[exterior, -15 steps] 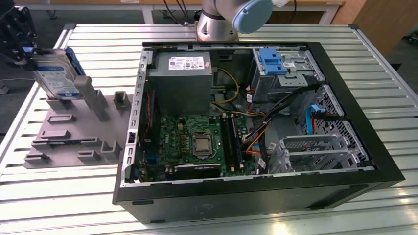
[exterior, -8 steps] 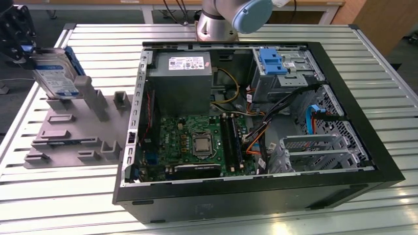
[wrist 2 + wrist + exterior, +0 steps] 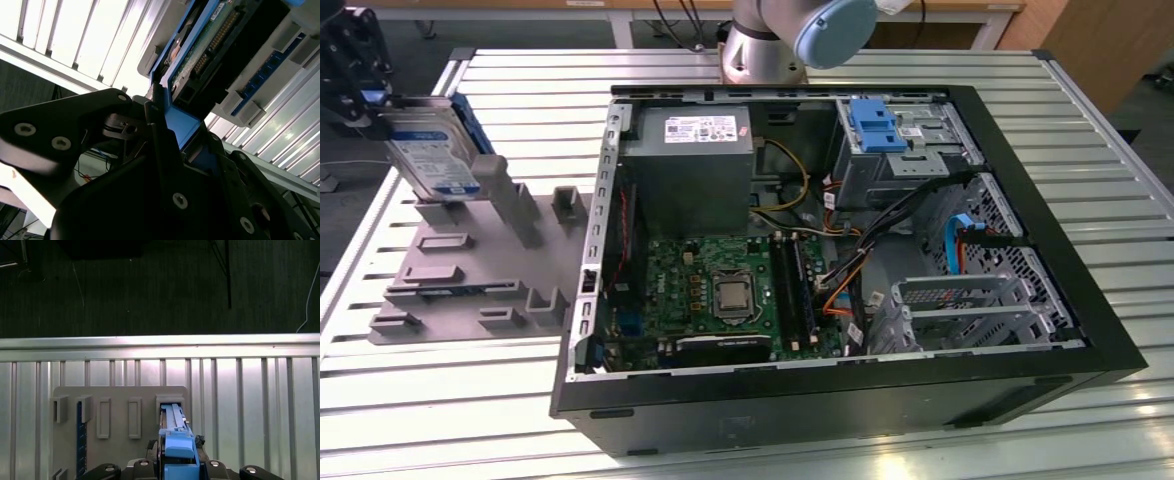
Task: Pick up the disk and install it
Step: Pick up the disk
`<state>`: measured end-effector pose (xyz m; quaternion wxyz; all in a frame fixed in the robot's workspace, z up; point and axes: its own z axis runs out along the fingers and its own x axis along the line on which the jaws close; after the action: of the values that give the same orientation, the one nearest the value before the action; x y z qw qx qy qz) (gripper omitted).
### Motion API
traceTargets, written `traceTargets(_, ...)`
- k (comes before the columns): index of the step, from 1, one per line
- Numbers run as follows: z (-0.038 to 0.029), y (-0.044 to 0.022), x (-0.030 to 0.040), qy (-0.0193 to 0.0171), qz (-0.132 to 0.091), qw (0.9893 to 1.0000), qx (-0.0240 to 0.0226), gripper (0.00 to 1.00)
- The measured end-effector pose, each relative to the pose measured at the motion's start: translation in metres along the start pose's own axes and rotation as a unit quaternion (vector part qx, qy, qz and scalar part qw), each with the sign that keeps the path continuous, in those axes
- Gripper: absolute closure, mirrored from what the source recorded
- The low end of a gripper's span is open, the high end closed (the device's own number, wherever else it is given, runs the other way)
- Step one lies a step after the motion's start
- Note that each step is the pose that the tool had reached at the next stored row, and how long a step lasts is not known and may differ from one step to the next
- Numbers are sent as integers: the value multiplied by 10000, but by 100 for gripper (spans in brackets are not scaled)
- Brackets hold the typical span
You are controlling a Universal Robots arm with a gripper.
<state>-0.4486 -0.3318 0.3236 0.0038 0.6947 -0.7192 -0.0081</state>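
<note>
The gripper (image 3: pixel 376 105) of a Universal Robots arm clamps the top edge of the disk (image 3: pixel 438 155), which stands upright at the far corner of a grey slotted fixture (image 3: pixel 467 280) on the exterior view's left. The silver hard drive's white-and-blue label faces the camera, and its blue carrier bracket (image 3: pixel 176 442) sits pinched between the black fingers (image 3: pixel 157 140) in both wrist views. In the second wrist view, the drive's green circuit board (image 3: pixel 200 50) is seen above them. Whether the drive's lower edge rests in its slot or is clear of it cannot be told.

Beside the fixture, on the slatted aluminium table (image 3: pixel 454 400), an open black computer case (image 3: pixel 1047 230) lies on its side. Inside are a grey power-supply box (image 3: pixel 691 165), a green motherboard (image 3: pixel 707 290) and, in the drive bay at the far corner, a second blue bracket (image 3: pixel 871 125). The arm's base (image 3: pixel 774 45) stands just behind the case.
</note>
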Motion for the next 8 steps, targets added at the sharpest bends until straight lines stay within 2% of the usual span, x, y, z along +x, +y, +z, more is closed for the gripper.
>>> traceTargets(8,-25,0,0,1,0,10000,-1,64)
